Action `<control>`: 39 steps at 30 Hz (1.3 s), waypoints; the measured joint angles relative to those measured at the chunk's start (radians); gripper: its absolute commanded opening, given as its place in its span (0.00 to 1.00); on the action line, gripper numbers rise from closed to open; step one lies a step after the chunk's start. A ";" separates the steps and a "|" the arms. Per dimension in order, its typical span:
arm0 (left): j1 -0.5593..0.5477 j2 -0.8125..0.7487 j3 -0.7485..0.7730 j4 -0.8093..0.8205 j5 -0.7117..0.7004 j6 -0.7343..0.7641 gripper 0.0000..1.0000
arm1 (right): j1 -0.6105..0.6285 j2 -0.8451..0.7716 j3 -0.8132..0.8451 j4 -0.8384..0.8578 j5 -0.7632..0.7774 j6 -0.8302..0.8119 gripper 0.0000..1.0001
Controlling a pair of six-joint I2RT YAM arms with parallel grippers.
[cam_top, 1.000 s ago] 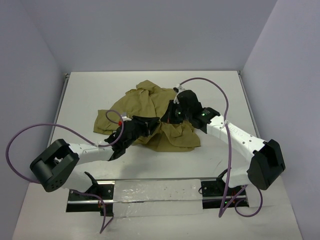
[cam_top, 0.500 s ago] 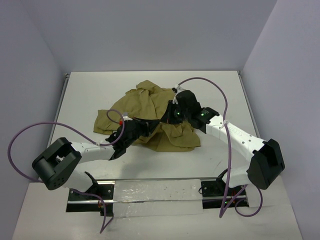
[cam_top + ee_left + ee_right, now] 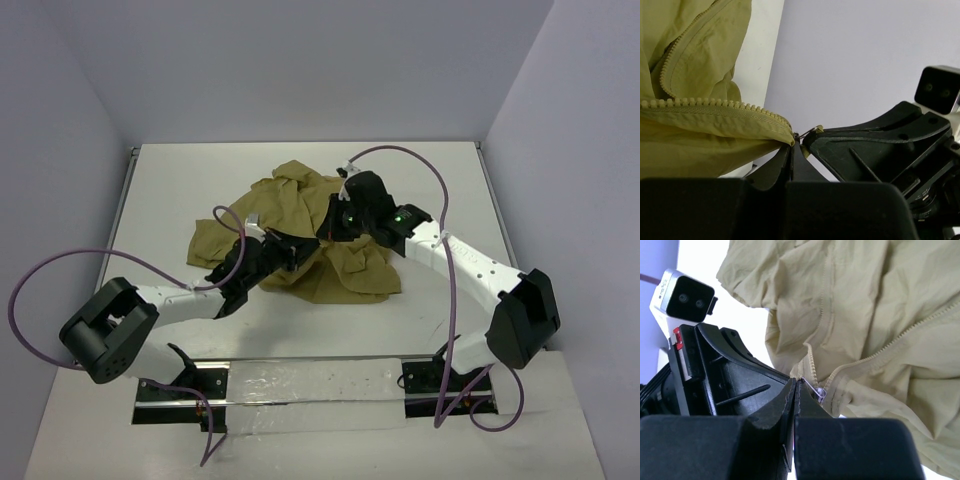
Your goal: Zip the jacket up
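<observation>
At the near edge of the white table (image 3: 440, 300), my two arms are angling in from either side, and a purple cable (image 3: 60, 268) is looping off each.

My left gripper (image 3: 794, 145) is holding up the near hem of the jacket (image 3: 290, 200). Its fingers are pressing together on the end of the cloth, right where the row of zipper teeth (image 3: 715, 103) is running out.

My right gripper (image 3: 795, 385) is meeting it nose to nose, tips almost touching. Its fingers are likewise pressing together, and they are clamping the small metal zipper pull (image 3: 816, 389) at the foot of the track. Seen from the right wrist, the left wrist camera (image 3: 684, 300) is staring back just beyond the black fingers.

Behind the two grippers, the jacket is lying crumpled in a loose olive-tan heap at the middle of the table. Its front is gaping open. One line of teeth is slanting up and away to the right, while another seam is climbing through the wrinkled cloth toward the far side. One part of the garment is spilling out to the left, and a bunched fold is rising at the far end of the heap.

Beyond the heap, bare tabletop is stretching to the pale lilac walls (image 3: 300, 70) that are boxing in the workspace.
</observation>
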 measured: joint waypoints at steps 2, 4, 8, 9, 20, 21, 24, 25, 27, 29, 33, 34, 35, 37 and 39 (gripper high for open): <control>0.014 -0.006 -0.010 0.024 0.028 0.024 0.00 | 0.000 0.010 0.020 -0.007 -0.009 -0.002 0.00; 0.025 -0.010 -0.016 0.046 0.047 0.045 0.00 | -0.001 0.021 0.041 -0.014 -0.020 -0.002 0.00; 0.048 -0.010 -0.022 0.085 0.100 0.099 0.00 | -0.008 0.049 0.079 -0.026 -0.055 -0.002 0.00; 0.055 -0.010 -0.022 0.090 0.118 0.114 0.00 | -0.011 0.057 0.086 -0.026 -0.063 -0.002 0.00; 0.079 -0.010 0.006 0.087 0.267 0.269 0.00 | -0.019 0.119 0.106 -0.028 -0.110 0.006 0.00; 0.079 -0.010 0.008 0.088 0.277 0.278 0.00 | -0.022 0.127 0.107 -0.027 -0.114 0.010 0.00; 0.079 -0.010 0.009 0.088 0.304 0.301 0.00 | -0.034 0.146 0.108 -0.024 -0.130 0.023 0.00; 0.079 -0.010 0.009 0.087 0.313 0.306 0.00 | -0.038 0.152 0.109 -0.021 -0.133 0.027 0.00; 0.079 -0.011 0.009 0.087 0.325 0.319 0.00 | -0.045 0.161 0.113 -0.020 -0.136 0.035 0.00; 0.079 -0.014 0.009 0.087 0.338 0.327 0.00 | -0.051 0.170 0.119 -0.019 -0.136 0.041 0.00; 0.078 -0.043 0.009 0.080 0.367 0.342 0.00 | -0.070 0.197 0.170 -0.021 -0.132 0.043 0.00; 0.077 -0.053 0.008 0.080 0.373 0.347 0.00 | -0.076 0.204 0.185 -0.020 -0.131 0.043 0.00; 0.075 -0.066 0.007 0.070 0.378 0.355 0.00 | -0.084 0.211 0.201 -0.025 -0.130 0.043 0.00; 0.068 -0.126 -0.012 0.015 0.383 0.379 0.00 | -0.103 0.229 0.244 -0.039 -0.130 0.044 0.00; 0.056 -0.209 -0.044 -0.037 0.387 0.401 0.00 | -0.131 0.259 0.292 -0.034 -0.132 0.044 0.00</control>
